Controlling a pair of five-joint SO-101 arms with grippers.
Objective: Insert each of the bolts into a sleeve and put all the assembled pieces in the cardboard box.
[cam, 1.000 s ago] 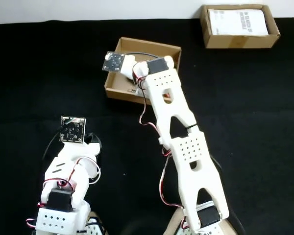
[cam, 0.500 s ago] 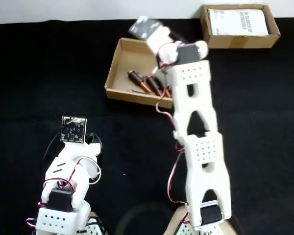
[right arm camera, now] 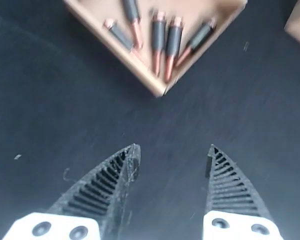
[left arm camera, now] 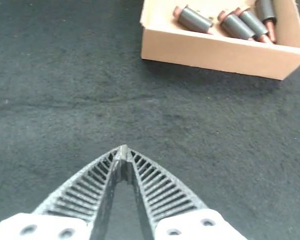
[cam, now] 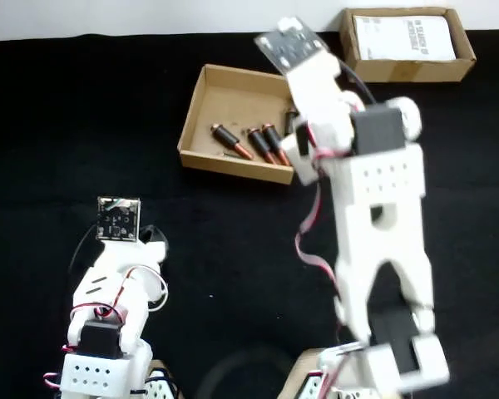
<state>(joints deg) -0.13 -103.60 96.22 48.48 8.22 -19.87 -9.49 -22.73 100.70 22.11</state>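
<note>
"Both grippers empty?"
"Yes. Left gripper (left arm camera: 122,152) pinched shut, well short of the shallow brown cardboard box (cam: 233,163); grey-sleeved copper bolts (cam: 233,140) lie side by side inside. Right gripper (right arm camera: 172,150), spread wide, hangs nearer, beside its corner."

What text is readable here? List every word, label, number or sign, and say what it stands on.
No text here can be quoted.
Paper sheet in the far cardboard tray: several lines of dark print, too small to read.
Assembled pieces and their cardboard box: no lettering visible.
</note>
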